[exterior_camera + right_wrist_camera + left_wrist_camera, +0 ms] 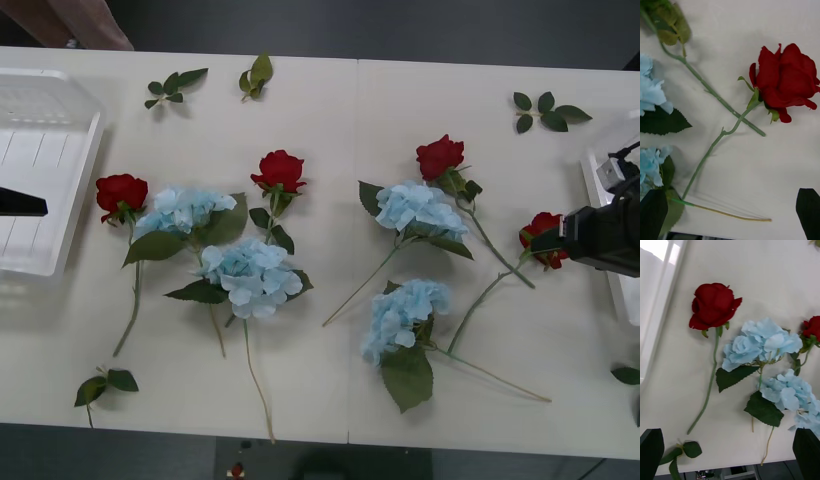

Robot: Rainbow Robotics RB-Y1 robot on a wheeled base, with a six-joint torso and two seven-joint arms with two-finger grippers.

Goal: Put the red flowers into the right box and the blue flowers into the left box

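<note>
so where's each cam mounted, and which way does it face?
Front: above the arms, looking forward and down at the table; right arm's black wrist at the right edge.
Right wrist: on the right arm, facing down at a red rose; right tool open.
Left wrist: on the left arm, facing down at another red rose beside the left box; left tool open.
Each wrist rose also appears in front.

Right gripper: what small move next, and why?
Probably lower the right gripper, open, toward the stem of the red rose lying on the table below it. That rose lies nearest the right box, and no flower is in a box yet.
</note>
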